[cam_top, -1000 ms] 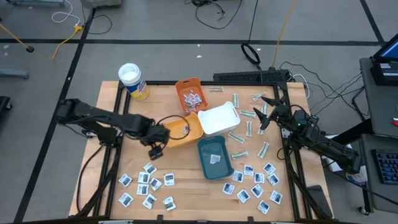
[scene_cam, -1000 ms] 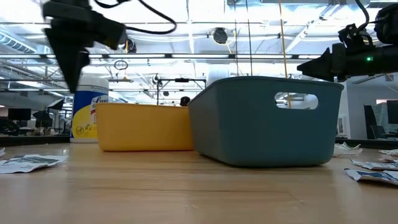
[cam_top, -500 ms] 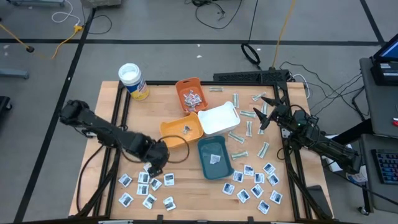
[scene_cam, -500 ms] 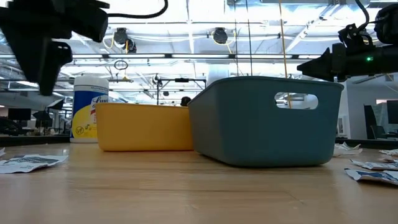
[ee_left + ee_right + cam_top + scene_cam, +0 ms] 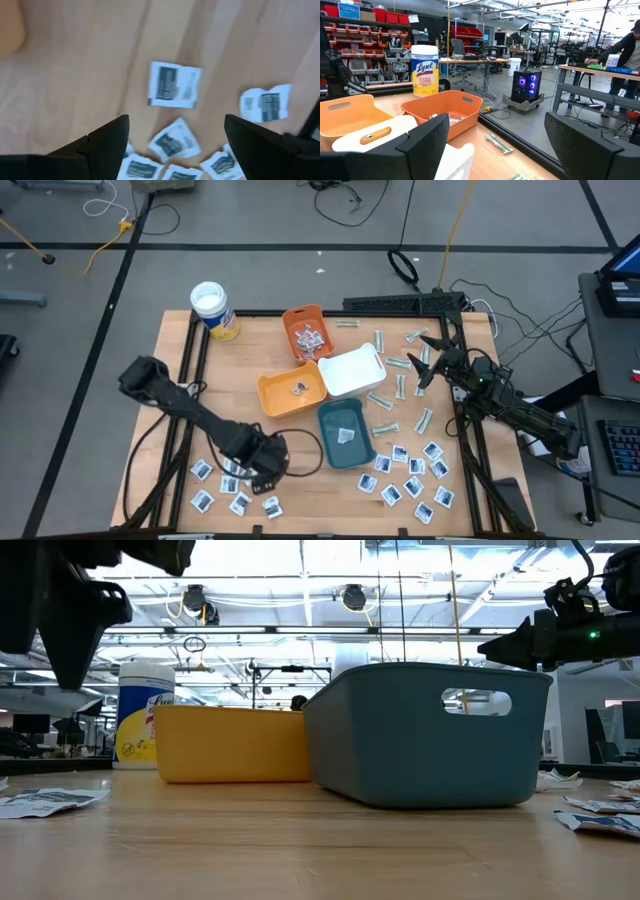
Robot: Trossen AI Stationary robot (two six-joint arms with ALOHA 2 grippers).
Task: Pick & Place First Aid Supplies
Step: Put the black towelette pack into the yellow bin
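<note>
Left gripper (image 5: 262,468) shifted from beside the yellow tray (image 5: 292,390) down over the sachets (image 5: 238,480) at the table's (image 5: 260,330) near-left corner; fingers (image 5: 107,142) spread, holding nothing. Further sachets near right, strips (image 5: 385,402) right of the white tray (image 5: 352,372). Right gripper (image 5: 428,365) spread, raised at the far right.

Even overhead lighting, soft shadows. Ceiling lamps (image 5: 352,597) glare in low view. Left wrist view blurred, probably motion; sachets (image 5: 174,85) smeared.
</note>
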